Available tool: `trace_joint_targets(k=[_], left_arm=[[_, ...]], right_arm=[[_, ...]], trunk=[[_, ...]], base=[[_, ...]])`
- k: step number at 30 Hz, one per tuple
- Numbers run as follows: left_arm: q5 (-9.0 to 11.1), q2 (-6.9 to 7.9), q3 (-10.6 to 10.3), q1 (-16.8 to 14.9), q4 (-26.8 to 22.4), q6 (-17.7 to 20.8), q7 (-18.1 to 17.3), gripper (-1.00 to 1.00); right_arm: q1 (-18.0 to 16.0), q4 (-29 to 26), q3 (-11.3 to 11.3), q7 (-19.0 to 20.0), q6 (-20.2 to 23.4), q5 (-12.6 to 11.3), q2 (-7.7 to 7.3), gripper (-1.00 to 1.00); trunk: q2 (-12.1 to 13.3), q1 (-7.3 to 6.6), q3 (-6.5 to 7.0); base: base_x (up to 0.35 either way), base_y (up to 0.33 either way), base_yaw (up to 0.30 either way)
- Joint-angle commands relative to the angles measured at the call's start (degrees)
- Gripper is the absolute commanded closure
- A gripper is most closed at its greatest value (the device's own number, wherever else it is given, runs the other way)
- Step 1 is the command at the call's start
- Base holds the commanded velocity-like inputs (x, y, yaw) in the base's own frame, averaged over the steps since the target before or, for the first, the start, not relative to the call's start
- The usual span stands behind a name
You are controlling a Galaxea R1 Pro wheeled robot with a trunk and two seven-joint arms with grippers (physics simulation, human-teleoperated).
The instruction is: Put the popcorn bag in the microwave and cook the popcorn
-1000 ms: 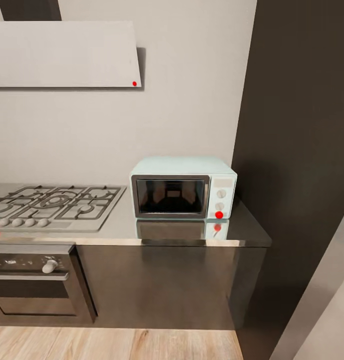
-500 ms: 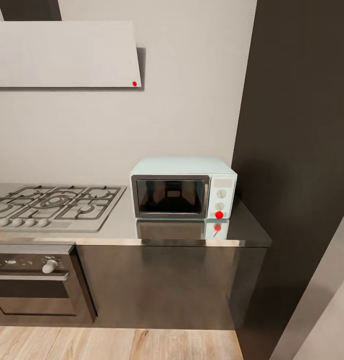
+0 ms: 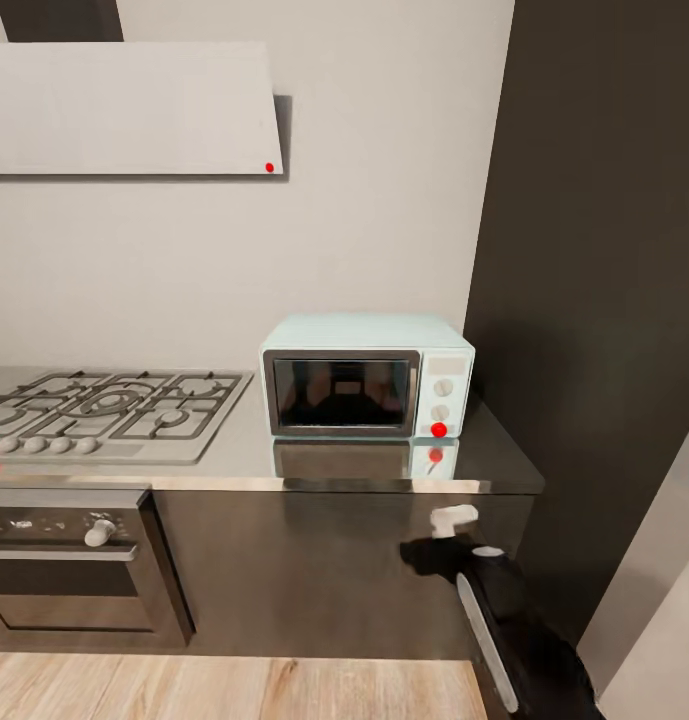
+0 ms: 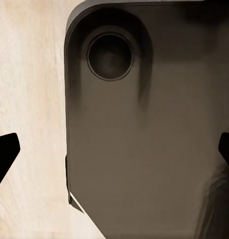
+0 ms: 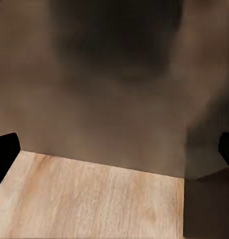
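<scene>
**Steel worktop, mint microwave, right arm at the cabinet front**

Grey, glossy steel is what you face: the countertop [image 3: 254, 450] runs across the middle of the head view as a thin-edged slab that mirrors what stands on it. Below it are dark, smooth cabinet fronts [image 3: 314, 570] and pale wood-grain flooring [image 3: 234, 690] along the bottom edge. A tall dark panel [image 3: 594, 250] takes up the right side. At centre-right the boxy pale mint microwave [image 3: 367, 376] sits on the slab, its black-framed dark glass door closed, with a red round light low on its light control panel. Left of it lies a gas hob [image 3: 104, 410] with dark grates, and an oven [image 3: 69, 560] beneath. At lower right your right gripper [image 3: 439, 535] reaches toward the cabinet front; in its wrist view the black fingertips [image 5: 5, 154] stand wide apart, holding nothing. Your left gripper's fingertips [image 4: 4, 154] are likewise spread and empty, over flooring and a rounded grey housing [image 4: 144, 139].
</scene>
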Motion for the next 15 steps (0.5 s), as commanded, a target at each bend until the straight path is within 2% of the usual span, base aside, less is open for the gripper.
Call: trace_joint_targets(k=[1,4,8,10,12,13,15], left_arm=[[0.2,-0.01,0.1,0.0,0.0,-0.1,0.1,-1.00],[0.2,-0.01,0.1,0.0,-0.1,-0.1,0.0,-1.00],[0.2,-0.01,0.1,0.0,-0.1,-0.1,0.0,-1.00],[0.2,0.04,0.1,0.0,-0.1,-0.1,0.1,-1.00],[0.2,0.07,0.1,0.0,-0.1,-0.1,0.0,-1.00],[0.2,0.03,0.1,0.0,-0.1,-0.1,0.0,-1.00],[0.2,0.04,0.1,0.0,-0.1,-0.1,0.0,-1.00]], right_arm=[[-3.8,-0.3,-0.1,-0.1,1.7,0.2,1.03,-1.00],[-12.9,-0.7,-0.2,-0.1,4.6,0.4,2.49,-1.00],[-24.6,-0.7,-0.4,-0.4,8.4,0.2,3.11,-1.00],[-29.3,-0.7,-0.4,-1.2,8.4,0.1,3.44,-1.00],[-30.9,-0.6,-0.5,-2.2,8.4,0.0,4.41,-1.00],[-31.5,-0.2,-0.5,-3.1,8.4,0.0,5.37,-1.00],[-31.8,1.4,-0.6,-3.9,7.2,0.0,6.14,-1.00]], trunk=[[0.0,0.00,-0.06],[0.0,0.00,-0.06],[0.0,0.00,-0.06],[0.0,0.00,-0.06],[0.0,0.00,-0.06],[0.0,0.00,-0.06],[0.0,0.00,-0.06]], base=[[0.000,0.000,0.000],[0.000,0.000,0.000],[0.000,0.000,0.000],[0.000,0.000,0.000],[0.000,0.000,0.000],[0.000,0.000,0.000],[0.000,0.000,0.000]])
